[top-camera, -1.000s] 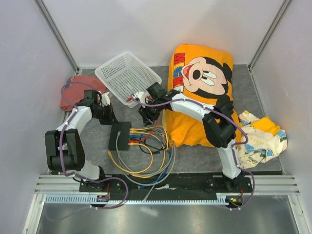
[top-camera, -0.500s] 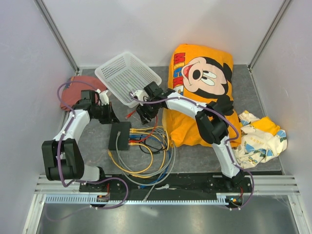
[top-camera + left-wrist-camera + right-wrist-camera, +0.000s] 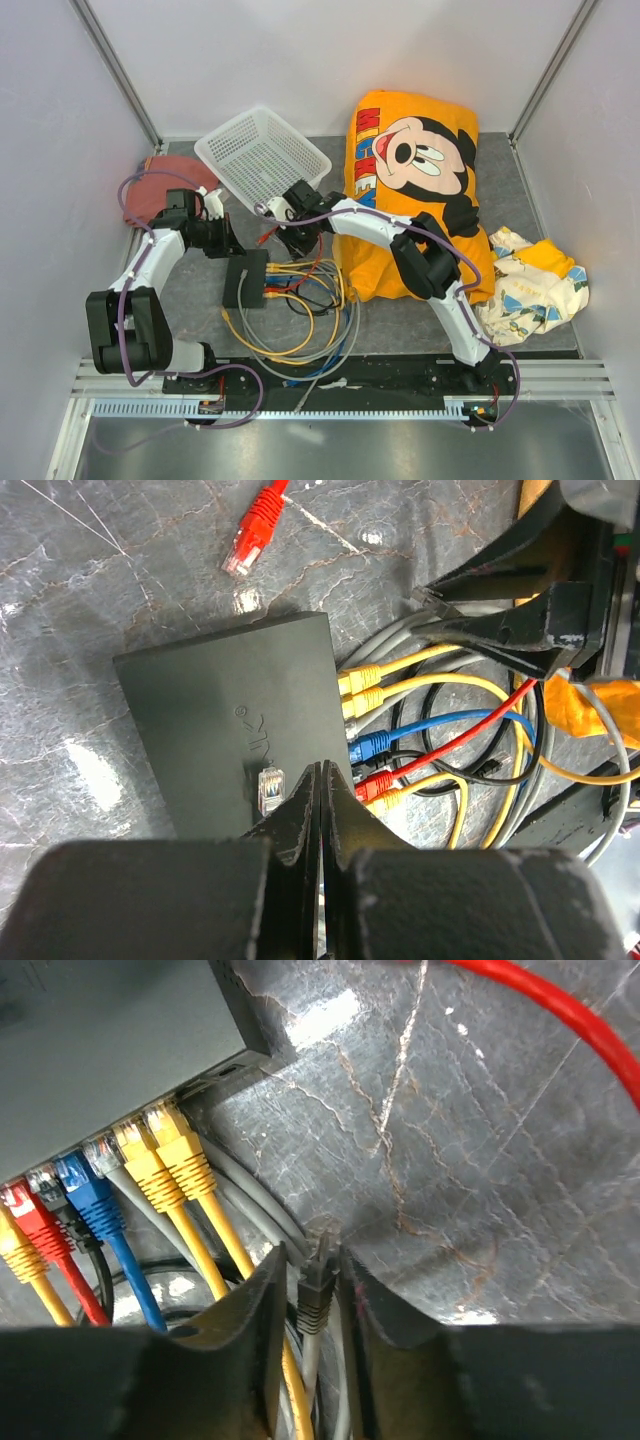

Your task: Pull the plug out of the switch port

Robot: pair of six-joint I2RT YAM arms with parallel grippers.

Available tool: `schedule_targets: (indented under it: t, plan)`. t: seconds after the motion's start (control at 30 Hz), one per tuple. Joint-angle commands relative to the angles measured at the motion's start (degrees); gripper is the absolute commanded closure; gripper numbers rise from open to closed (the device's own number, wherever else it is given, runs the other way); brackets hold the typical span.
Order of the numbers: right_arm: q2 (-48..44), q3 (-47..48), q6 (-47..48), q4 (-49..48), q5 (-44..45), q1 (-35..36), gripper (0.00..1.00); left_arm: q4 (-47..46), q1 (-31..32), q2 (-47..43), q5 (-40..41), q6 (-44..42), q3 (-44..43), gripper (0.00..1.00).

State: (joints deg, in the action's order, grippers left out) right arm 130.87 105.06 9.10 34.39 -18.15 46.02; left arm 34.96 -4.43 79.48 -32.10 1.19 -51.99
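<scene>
beside the switch (image 3: 100,1050), grey plug (image 3: 316,1298) seemingly tight in the right gripper (image 3: 310,1257); left gripper (image 3: 320,780) closed.

You've got the switch (image 3: 246,279) on the table (image 3: 400,330), left of centre, sockets facing right. Cables (image 3: 300,310) run out of that side and coil toward the near edge. A loose plug (image 3: 248,545) lies just behind the switch, apart from it. Basket (image 3: 262,160) behind that; cushion (image 3: 410,160) to its right.
</scene>
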Motion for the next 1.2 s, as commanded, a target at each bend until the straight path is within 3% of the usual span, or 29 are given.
schedule_targets:
  t: [0.0, 0.27, 0.47, 0.53, 0.57, 0.6, 0.63, 0.7, 0.77, 0.8, 1.0, 1.17]
  plan:
    - [-4.39, 2.69, 5.83, -0.73, 9.09, -1.37, 0.73, -2.00, -0.23, -0.47, -1.56, 1.36, -0.75, 0.98]
    - [-5.80, 10.51, 16.72, -3.45, 15.68, -1.37, 0.80, -2.18, -0.23, 0.32, -1.57, 1.36, -1.54, 0.99]
    - [-5.80, 9.38, 21.21, -9.25, 22.62, -1.20, 0.82, -2.18, -0.23, -0.03, -1.48, 1.09, -0.57, 0.98]
    - [-5.80, 8.94, 21.49, -9.87, 23.25, -1.11, 0.72, -2.26, -0.23, -0.03, -1.30, 0.92, -0.31, 0.98]
    - [-6.24, 8.24, 20.79, -9.70, 22.64, -1.11, 0.63, -2.26, -0.23, 0.14, -1.21, 0.92, -0.22, 0.99]
    - [-6.59, 7.63, 19.04, -9.69, 22.37, -1.11, 0.48, -2.35, -0.15, 0.15, -1.21, 0.92, -0.13, 0.99]
    - [-7.64, 6.84, 17.54, -9.52, 21.94, -1.11, 0.43, -2.35, -0.23, 0.32, -1.21, 0.83, 0.04, 0.98]
    - [-8.96, 6.92, 12.99, -8.47, 19.92, -1.02, 0.33, -2.53, -0.23, 0.84, -1.21, 0.74, 0.13, 0.98]
    - [-11.50, 6.83, 10.51, -7.85, 15.80, -1.19, 0.28, -2.61, -0.23, 1.20, -1.04, 0.83, 0.31, 0.99]
    - [-12.38, 6.48, 9.02, -7.33, 9.34, -1.20, 0.26, -2.79, -0.23, 1.37, -0.86, 1.09, 0.39, 0.98]
    - [-13.02, 2.26, -2.06, -5.74, -13.18, -1.28, 0.24, -3.32, -0.23, 4.71, 0.28, 3.99, 0.22, 0.99]
    - [-6.86, 2.09, -6.72, -5.73, -21.65, -1.28, 0.28, -2.97, -0.23, 6.56, 1.60, 3.82, 0.39, 0.98]
